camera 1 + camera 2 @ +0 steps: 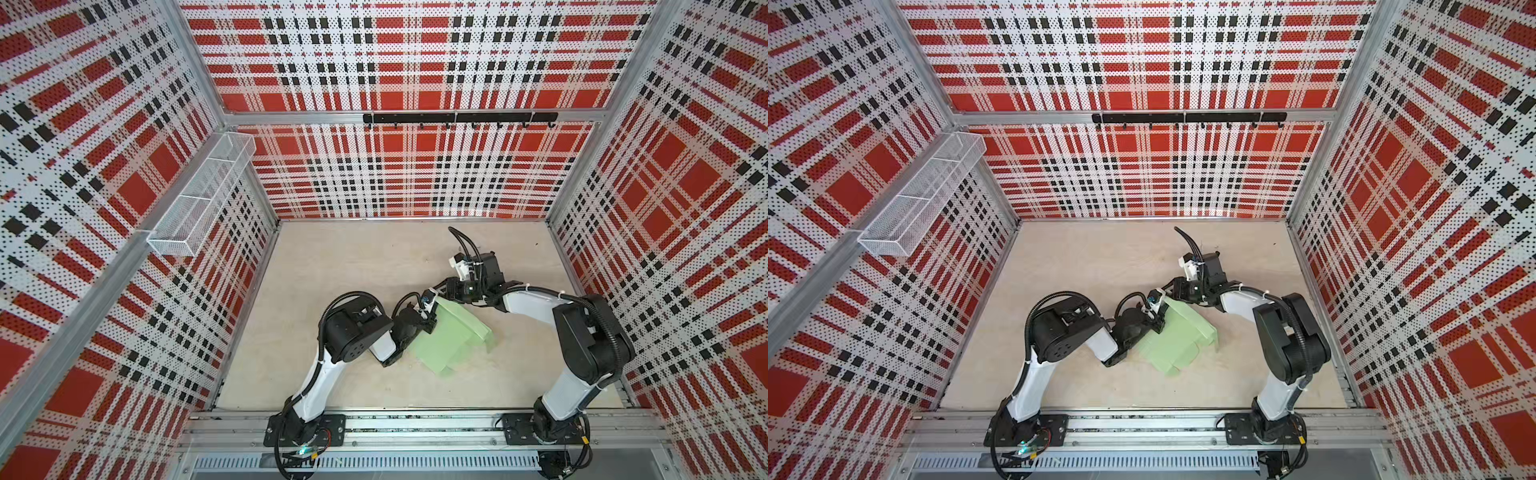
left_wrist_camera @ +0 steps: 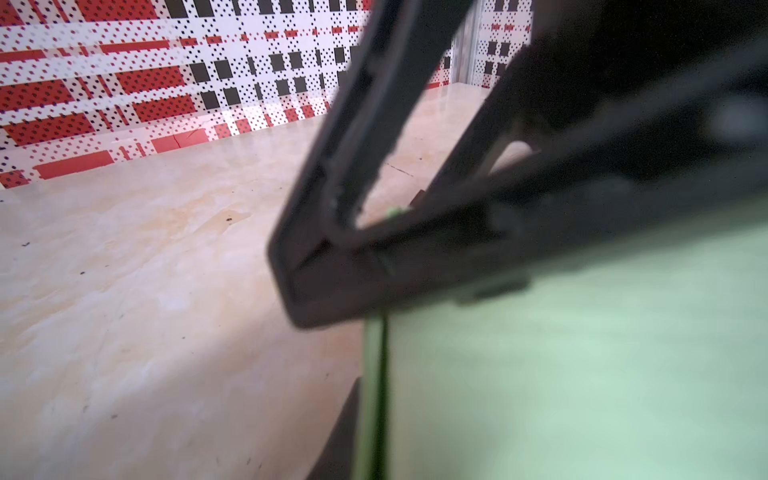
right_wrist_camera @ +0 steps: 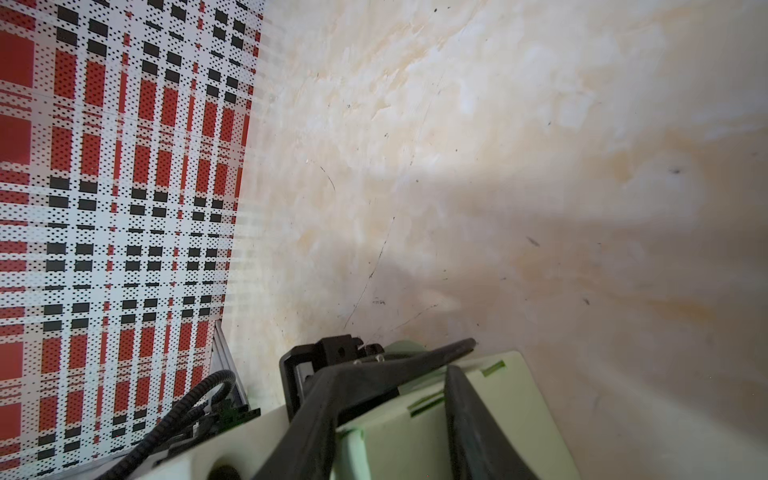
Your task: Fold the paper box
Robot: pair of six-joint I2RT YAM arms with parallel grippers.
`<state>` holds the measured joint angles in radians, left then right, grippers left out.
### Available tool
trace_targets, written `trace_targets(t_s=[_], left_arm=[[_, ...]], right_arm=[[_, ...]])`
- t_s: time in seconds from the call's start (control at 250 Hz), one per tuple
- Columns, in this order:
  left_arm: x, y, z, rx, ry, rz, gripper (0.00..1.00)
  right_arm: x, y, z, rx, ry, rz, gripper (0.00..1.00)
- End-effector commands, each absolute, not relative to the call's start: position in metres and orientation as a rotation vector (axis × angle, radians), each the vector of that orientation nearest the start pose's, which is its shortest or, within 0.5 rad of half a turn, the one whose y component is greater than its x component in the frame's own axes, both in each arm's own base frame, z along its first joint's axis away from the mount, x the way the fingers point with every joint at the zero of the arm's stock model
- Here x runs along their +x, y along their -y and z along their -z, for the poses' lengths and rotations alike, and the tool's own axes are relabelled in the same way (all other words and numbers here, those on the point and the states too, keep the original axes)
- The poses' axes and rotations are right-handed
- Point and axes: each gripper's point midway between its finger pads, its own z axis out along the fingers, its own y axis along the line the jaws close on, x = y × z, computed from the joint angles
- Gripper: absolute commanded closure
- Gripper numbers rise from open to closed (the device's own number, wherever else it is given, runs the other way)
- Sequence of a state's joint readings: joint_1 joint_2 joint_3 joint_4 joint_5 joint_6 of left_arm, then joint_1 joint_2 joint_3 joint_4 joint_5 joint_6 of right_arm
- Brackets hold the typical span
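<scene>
The paper box [image 1: 451, 345] [image 1: 1179, 345] is pale mint-green cardboard, partly folded, in the middle of the table, with one panel raised along its far-right side. My right gripper [image 1: 435, 298] [image 1: 1161, 296] reaches in from the right, and its black fingers pinch the top edge of that raised panel [image 3: 519, 407]. In the left wrist view the same fingertips [image 2: 291, 286] meet in a V on the green sheet [image 2: 582, 374]. My left gripper [image 1: 430, 324] [image 1: 1158, 325] sits against the box's left edge. The sheet hides how its jaws stand.
The box lies on a pale wooden tabletop [image 1: 332, 270] walled in by red plaid panels. A white wire basket [image 1: 199, 195] hangs on the left wall and a black hook rail [image 1: 459, 117] on the back wall. Both arm bases stand on the aluminium rail [image 1: 415, 428] in front.
</scene>
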<state>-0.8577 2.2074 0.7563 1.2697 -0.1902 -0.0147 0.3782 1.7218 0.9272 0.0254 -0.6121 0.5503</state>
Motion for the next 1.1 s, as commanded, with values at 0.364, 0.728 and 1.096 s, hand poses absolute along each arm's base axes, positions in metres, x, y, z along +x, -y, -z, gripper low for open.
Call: trace_targets(t_s=[0.364, 0.728, 1.096], left_arm=[[0.355, 0.361, -0.052, 0.568, -1.646, 0.51, 0.95], [0.357, 0.362, -0.077, 0.596, -1.582, 0.472, 0.94], [0.396, 0.341, -0.138, 0.716, -1.785, 0.47, 0.98]], right_arm=[[0.337, -0.234, -0.059, -0.055, -2.623, -1.057, 0.57], [0.343, -0.228, -0.115, -0.074, -2.517, -1.014, 0.39], [0.352, -0.152, -0.211, 0.047, -2.334, -0.735, 0.26]])
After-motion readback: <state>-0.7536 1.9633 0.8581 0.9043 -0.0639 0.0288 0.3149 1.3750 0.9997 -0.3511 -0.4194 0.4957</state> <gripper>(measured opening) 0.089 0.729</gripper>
